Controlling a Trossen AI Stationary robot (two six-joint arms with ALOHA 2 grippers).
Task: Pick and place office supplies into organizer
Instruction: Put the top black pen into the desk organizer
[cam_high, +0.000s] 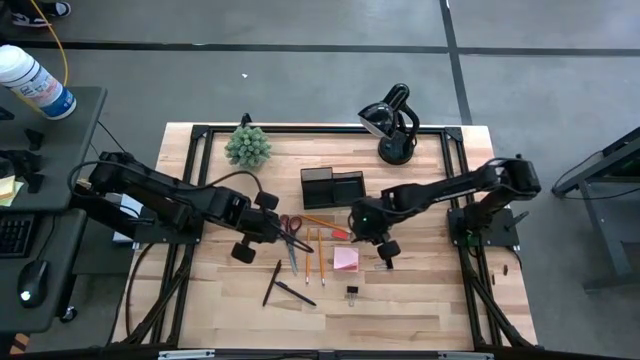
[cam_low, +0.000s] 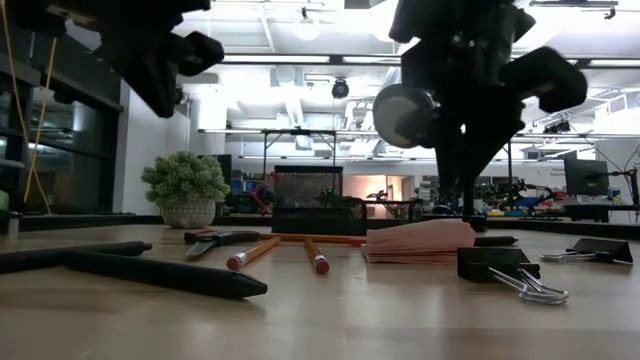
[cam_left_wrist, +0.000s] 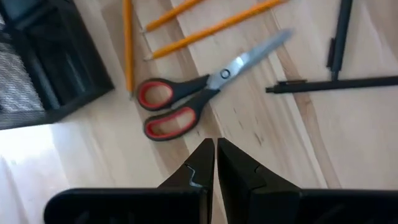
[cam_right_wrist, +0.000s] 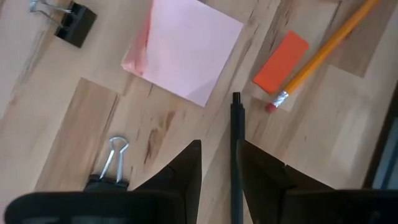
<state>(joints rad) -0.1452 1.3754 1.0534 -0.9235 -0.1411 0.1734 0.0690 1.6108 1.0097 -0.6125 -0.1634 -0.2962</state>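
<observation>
The black organizer (cam_high: 333, 187) stands at the table's far middle. Red-handled scissors (cam_left_wrist: 186, 102), pencils (cam_high: 310, 258), a pink sticky-note pad (cam_right_wrist: 183, 53), binder clips (cam_right_wrist: 74, 25) and black pens (cam_high: 272, 282) lie flat on the wood. My left gripper (cam_left_wrist: 215, 152) is shut and hovers just short of the scissors' handles (cam_high: 291, 235). My right gripper (cam_right_wrist: 221, 162) is open and low over the table beside the pad. Its fingers stand on either side of a black pen (cam_right_wrist: 235, 143) that runs along between them. My right gripper comes from above with its fingers along the black pen (cam_right_wrist: 236, 112), one on each side. The pen lies close to one finger (cam_right_wrist: 264, 171), with a gap to the other. Whether any finger touches it, I cannot tell.
A black desk lamp (cam_high: 392, 125) and a green spiky plant (cam_high: 247, 145) stand at the far edge. An orange eraser (cam_right_wrist: 280, 55) and a pencil (cam_right_wrist: 323, 50) lie just beyond the right gripper, and a second binder clip (cam_right_wrist: 106, 177) lies beside it. Bare wood spreads toward the near edge.
</observation>
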